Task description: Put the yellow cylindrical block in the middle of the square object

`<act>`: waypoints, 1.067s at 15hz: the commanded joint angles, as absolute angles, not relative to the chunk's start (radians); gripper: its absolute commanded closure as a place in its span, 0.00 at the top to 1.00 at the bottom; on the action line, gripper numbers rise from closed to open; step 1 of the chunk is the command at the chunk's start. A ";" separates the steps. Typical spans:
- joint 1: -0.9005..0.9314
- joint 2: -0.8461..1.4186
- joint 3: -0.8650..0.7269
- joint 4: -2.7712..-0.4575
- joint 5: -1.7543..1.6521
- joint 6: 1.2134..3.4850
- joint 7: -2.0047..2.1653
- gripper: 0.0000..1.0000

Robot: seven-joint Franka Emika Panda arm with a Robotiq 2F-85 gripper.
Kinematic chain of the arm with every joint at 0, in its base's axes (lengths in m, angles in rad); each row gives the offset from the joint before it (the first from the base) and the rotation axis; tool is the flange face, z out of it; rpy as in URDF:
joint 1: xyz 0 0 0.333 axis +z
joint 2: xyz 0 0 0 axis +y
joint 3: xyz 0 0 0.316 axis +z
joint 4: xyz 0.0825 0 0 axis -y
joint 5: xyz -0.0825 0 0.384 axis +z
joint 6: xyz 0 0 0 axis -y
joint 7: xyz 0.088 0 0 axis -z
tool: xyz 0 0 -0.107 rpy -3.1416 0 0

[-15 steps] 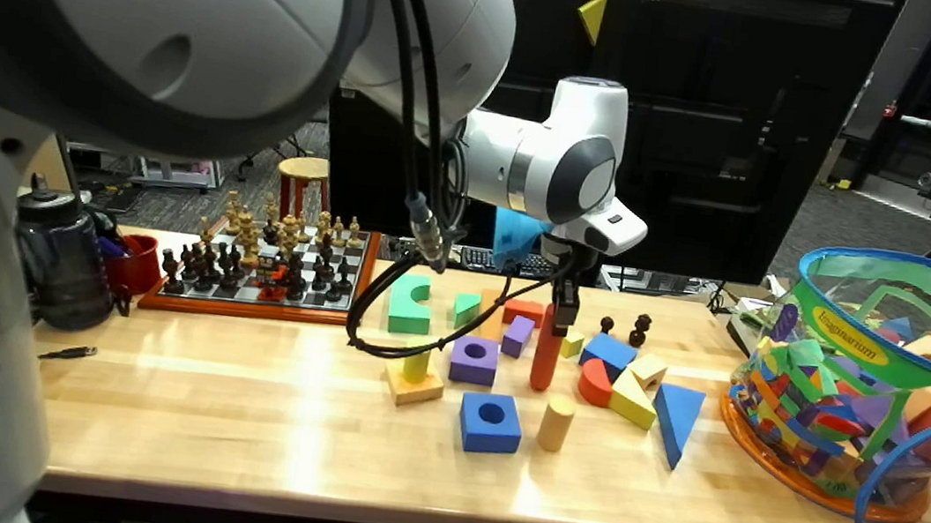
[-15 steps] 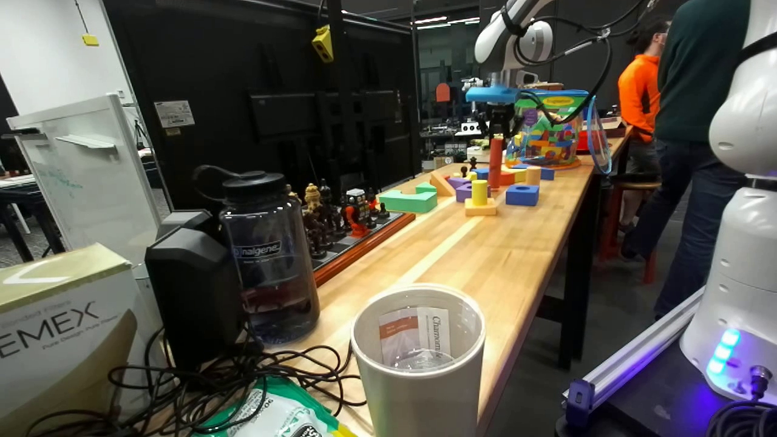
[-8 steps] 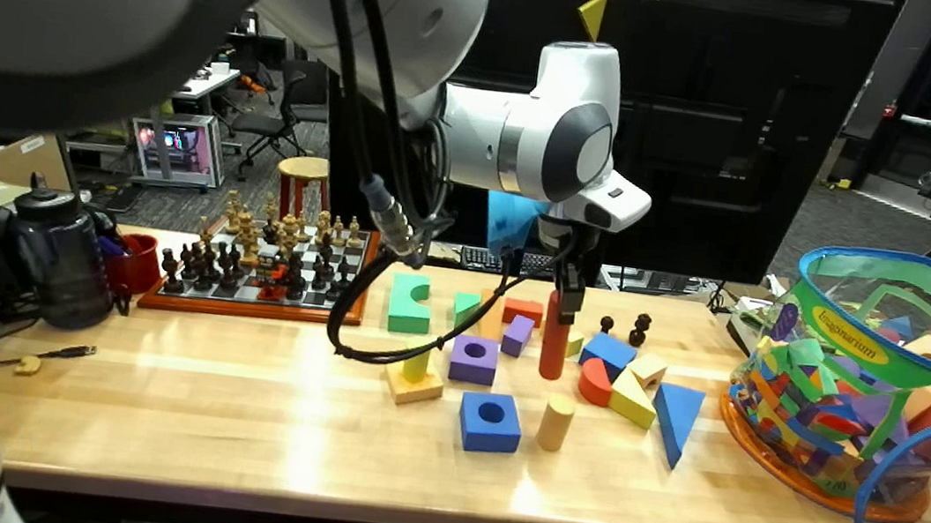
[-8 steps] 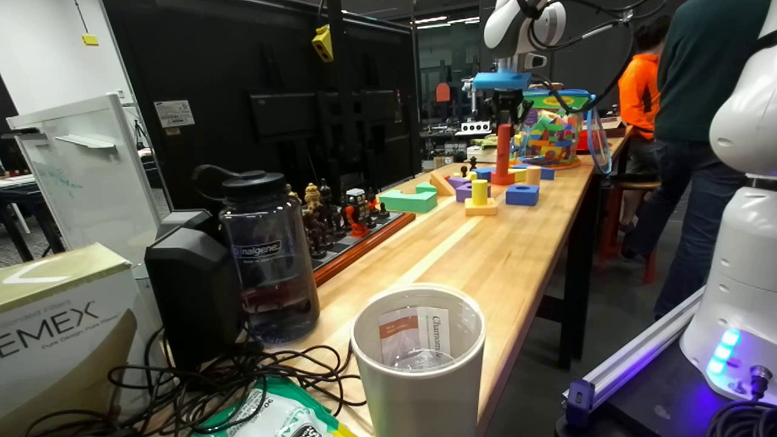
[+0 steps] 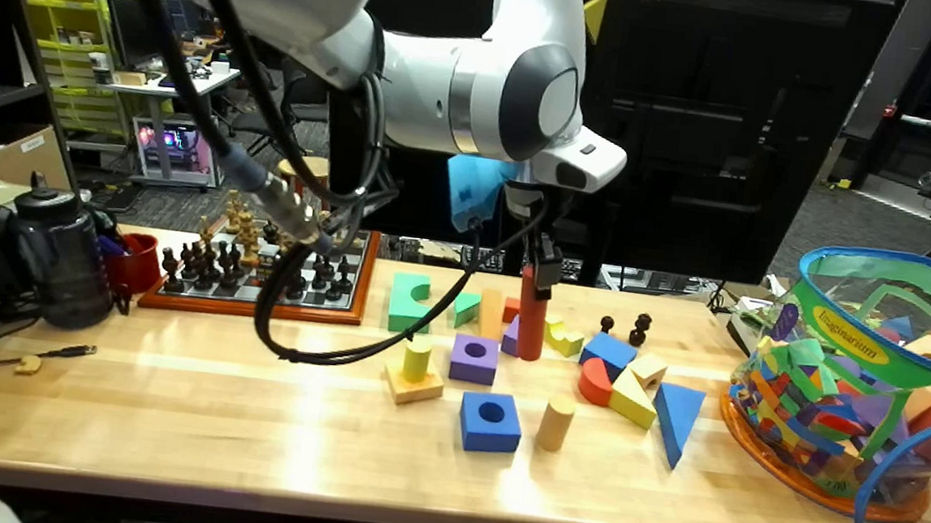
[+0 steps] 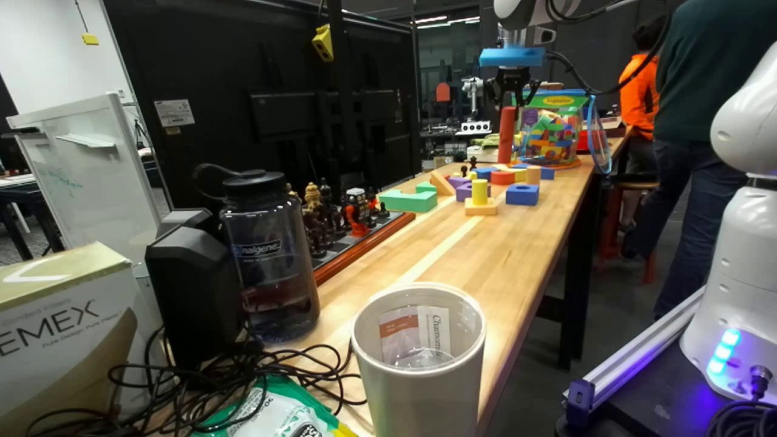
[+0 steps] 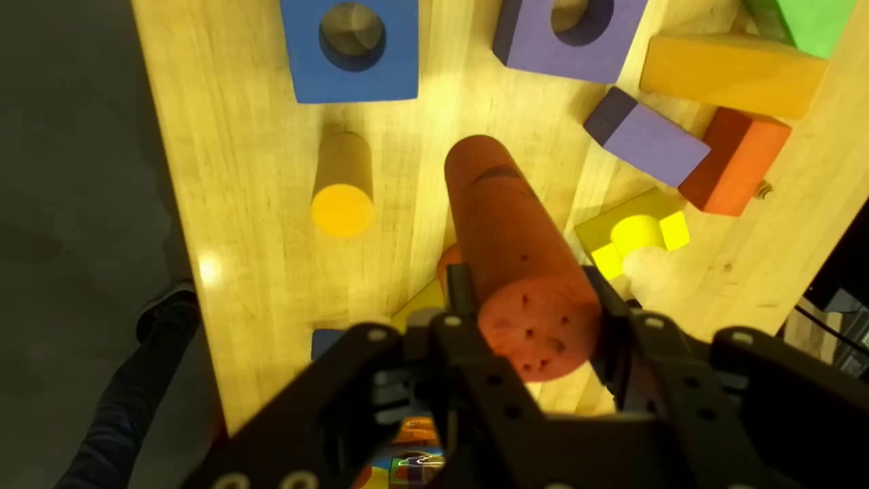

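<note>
The yellow cylindrical block (image 5: 416,360) stands upright on a square wooden block (image 5: 405,391); in an exterior view the yellow block (image 6: 479,192) also rises from the middle of the square wooden block (image 6: 480,207). My gripper (image 7: 533,292) is shut on a long red cylinder (image 7: 509,224), one finger on each side of its upper end. In an exterior view the red cylinder (image 5: 531,318) hangs almost upright above the table behind the blocks. A blue square block with a hole (image 5: 489,433) and a purple one (image 5: 473,369) lie nearby. The yellow block is out of the wrist view.
A plain wooden cylinder (image 5: 555,424) stands beside the blue block. Several coloured blocks, including a blue triangle (image 5: 677,421), lie to the right. A clear bucket of blocks (image 5: 841,388) stands at the right and a chessboard (image 5: 258,285) at the left. Arm cables hang above the table.
My gripper has moved up with the red cylinder in it, and lately leftwards in an exterior view. The yellow block and the other blocks have not moved.
</note>
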State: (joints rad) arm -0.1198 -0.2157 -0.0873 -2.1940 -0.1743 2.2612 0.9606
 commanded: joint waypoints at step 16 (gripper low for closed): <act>-0.113 -0.225 -0.024 -2.156 -0.036 2.205 0.685 0.15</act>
